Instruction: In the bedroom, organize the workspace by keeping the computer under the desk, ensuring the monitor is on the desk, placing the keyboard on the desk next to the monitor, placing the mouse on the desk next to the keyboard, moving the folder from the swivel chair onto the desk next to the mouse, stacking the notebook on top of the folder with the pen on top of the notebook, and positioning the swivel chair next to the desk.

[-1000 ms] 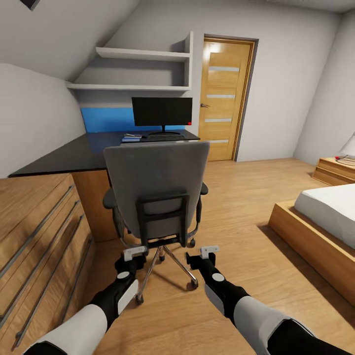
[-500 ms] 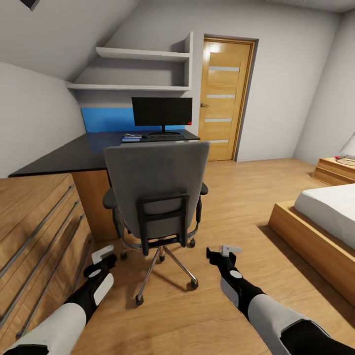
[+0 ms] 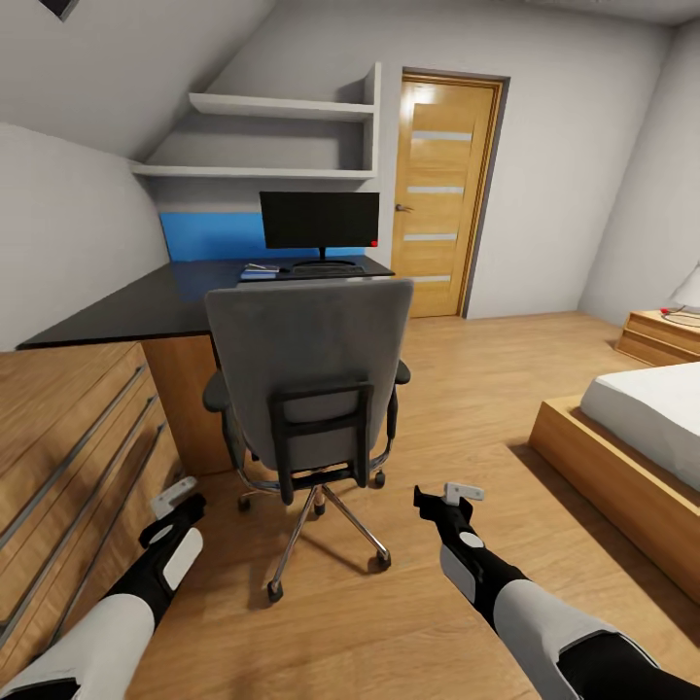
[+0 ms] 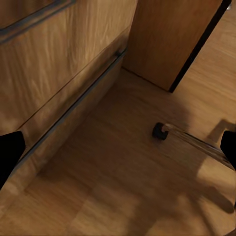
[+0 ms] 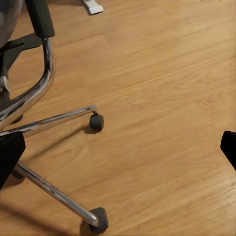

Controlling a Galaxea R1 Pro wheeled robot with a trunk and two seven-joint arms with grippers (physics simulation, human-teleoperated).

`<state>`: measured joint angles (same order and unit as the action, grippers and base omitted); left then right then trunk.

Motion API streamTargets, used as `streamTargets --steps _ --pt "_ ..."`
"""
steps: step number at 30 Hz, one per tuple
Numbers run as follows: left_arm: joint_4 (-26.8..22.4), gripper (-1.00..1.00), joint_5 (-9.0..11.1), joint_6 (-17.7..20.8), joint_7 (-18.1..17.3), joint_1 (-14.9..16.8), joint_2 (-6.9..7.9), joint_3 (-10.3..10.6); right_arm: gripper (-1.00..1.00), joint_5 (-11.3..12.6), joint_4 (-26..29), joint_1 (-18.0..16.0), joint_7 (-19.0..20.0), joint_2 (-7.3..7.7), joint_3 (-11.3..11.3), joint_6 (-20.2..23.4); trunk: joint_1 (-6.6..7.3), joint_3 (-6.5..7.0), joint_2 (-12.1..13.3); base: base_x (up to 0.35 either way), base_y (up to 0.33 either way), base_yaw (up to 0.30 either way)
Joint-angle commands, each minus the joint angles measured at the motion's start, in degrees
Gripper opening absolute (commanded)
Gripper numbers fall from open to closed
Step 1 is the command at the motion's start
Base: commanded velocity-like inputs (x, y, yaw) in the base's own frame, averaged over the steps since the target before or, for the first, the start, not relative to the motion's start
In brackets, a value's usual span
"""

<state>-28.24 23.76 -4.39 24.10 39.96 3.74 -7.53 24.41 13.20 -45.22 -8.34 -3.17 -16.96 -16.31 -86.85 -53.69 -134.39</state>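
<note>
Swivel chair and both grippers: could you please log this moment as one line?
swivel chair: in front of desk, untouched | left gripper: open, empty | right gripper: open, empty

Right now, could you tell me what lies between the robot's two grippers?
In the head view, the swivel chair's silver star base stands on the wooden floor between the left gripper and the right gripper; neither touches it.

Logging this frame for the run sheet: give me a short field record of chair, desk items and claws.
swivel chair: on the floor, back toward the camera, beside the desk
monitor: upright on the desk
folder: on the desk by the monitor's foot, something dark on it
left claw: open, empty, low near the wooden drawers
right claw: open, empty, above the floor right of the chair base
</note>
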Motion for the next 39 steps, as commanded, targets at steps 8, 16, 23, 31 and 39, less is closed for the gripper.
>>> streamTargets --steps 8,16,23,31,39 --pt "0.03 1.00 0.67 -0.21 0.00 0.03 -0.01 -0.25 1.00 0.38 -0.01 -0.04 -0.16 0.01 -0.52 -0.21 0.01 -0.05 -0.02 0.000 0.000 0.000" --pt "2.20 1.00 0.73 -0.11 -0.32 0.03 -0.13 -0.12 1.00 0.38 -0.01 -0.04 -0.10 0.01 -0.53 -0.16 0.01 -0.05 -0.02 0.000 0.000 0.000" --pt "5.83 1.00 0.75 -0.19 -0.48 0.03 -0.07 -0.11 1.00 0.37 -0.01 -0.04 -0.10 0.03 -0.56 -0.13 0.01 -0.05 -0.02 0.000 0.000 0.000" --pt "8.24 1.00 0.64 -0.26 -0.58 0.03 -0.05 -0.10 1.00 0.30 -0.01 -0.04 -0.03 0.05 -0.58 -0.10 0.01 -0.05 -0.02 0.000 0.000 0.000" --pt "8.86 1.00 0.32 -0.27 -0.71 0.03 -0.05 0.02 1.00 0.12 -0.08 -0.04 -0.11 0.07 -0.69 -0.17 0.01 -0.05 -0.02 0.000 0.000 0.000"
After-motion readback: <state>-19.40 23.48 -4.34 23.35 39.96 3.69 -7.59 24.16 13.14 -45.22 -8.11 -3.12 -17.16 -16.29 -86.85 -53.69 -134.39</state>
